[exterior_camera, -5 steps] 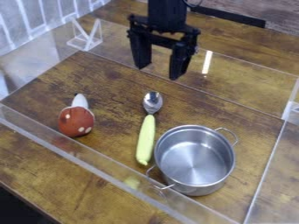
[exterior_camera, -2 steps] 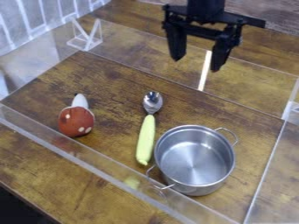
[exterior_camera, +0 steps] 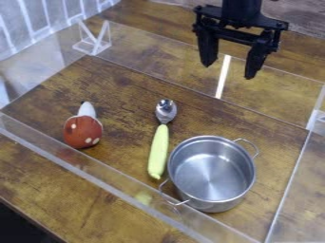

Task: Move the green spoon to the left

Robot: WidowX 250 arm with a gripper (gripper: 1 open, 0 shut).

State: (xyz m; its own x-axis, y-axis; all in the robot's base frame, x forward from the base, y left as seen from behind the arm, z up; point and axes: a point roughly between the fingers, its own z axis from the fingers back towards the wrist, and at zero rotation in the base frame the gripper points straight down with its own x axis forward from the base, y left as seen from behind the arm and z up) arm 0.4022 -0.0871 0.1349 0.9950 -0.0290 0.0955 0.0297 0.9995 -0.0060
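Near the frame's centre, the green spoon (exterior_camera: 159, 140) lies untouched on the bench (exterior_camera: 76, 81), just beside the pot (exterior_camera: 212, 172). Upper right, the gripper (exterior_camera: 237, 59) hangs with jaws apart; descending carelessly, it might strike the pot.

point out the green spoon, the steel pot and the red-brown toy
pale yellow-green plastic-handled spoon (exterior_camera: 159, 150): camera view, middle of its handle
shiny steel pot (exterior_camera: 189, 150): camera view, left rim
red-brown rounded toy with white stem (exterior_camera: 84, 132): camera view, its rounded body
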